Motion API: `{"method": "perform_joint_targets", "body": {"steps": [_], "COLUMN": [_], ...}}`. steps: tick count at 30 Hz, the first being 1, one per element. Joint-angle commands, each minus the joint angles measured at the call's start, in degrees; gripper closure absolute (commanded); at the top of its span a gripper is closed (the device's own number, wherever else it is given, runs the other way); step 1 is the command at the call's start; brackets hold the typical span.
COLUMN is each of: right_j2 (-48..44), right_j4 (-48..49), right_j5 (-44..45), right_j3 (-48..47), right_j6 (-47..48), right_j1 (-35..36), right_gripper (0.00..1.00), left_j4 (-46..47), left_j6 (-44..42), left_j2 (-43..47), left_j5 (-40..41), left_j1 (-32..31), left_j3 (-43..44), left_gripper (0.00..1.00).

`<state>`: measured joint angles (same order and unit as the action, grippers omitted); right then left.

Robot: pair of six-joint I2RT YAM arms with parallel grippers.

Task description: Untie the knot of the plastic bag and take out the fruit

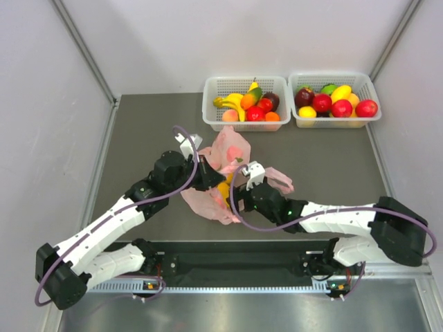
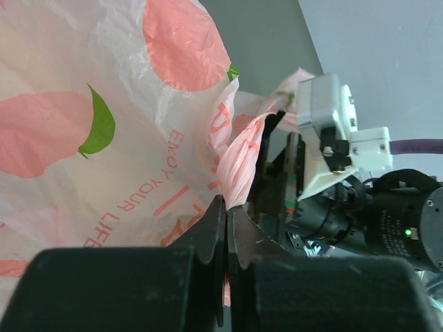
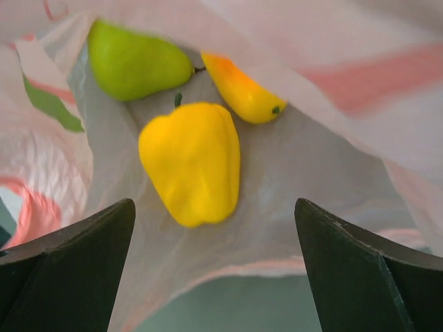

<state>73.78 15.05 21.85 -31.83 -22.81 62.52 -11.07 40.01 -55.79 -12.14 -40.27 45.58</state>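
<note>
The pink plastic bag [image 1: 232, 155] lies crumpled mid-table, its mouth facing my right gripper. My left gripper [image 1: 210, 178] is shut on a twisted strip of the bag's film [image 2: 239, 162], pinched at the jaw tips [image 2: 227, 207], with the printed bag wall [image 2: 104, 104] to its left. My right gripper [image 1: 233, 197] is open at the bag's mouth [image 3: 214, 207]. Inside lie the fruit: a yellow one [image 3: 190, 162], a green pear [image 3: 135, 66] and an orange-yellow one [image 3: 242, 90]. I cannot make out a tied knot.
Two white baskets stand at the back, the left one [image 1: 208, 104] and the right one [image 1: 377, 104], each with several fruits. The right arm's wrist camera [image 2: 332, 131] is close beside my left gripper. Grey walls close in both sides.
</note>
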Motion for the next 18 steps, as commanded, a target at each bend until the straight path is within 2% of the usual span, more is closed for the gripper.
{"method": "perform_joint_targets", "body": {"steps": [1,7,18], "right_j2": [4.35,12.87,23.07], "right_j4": [9.55,13.07,13.51], "right_j5": [1.28,-3.30,-5.14], "right_j3": [-4.02,-7.80,-10.70], "right_j6": [-0.57,-0.04,-1.80], "right_j1": [0.76,0.67,-1.08], "right_gripper": [0.03,0.00,0.02], "left_j4": [2.80,3.77,4.74], "left_j6": [1.39,1.91,1.65], "left_j2": [1.21,1.38,2.53], "left_j5": [-1.13,-1.48,-0.60], "left_j1": [0.02,0.02,0.10], "left_j3": [-1.28,-2.43,-3.13], "left_gripper": [1.00,1.00,1.00]}}
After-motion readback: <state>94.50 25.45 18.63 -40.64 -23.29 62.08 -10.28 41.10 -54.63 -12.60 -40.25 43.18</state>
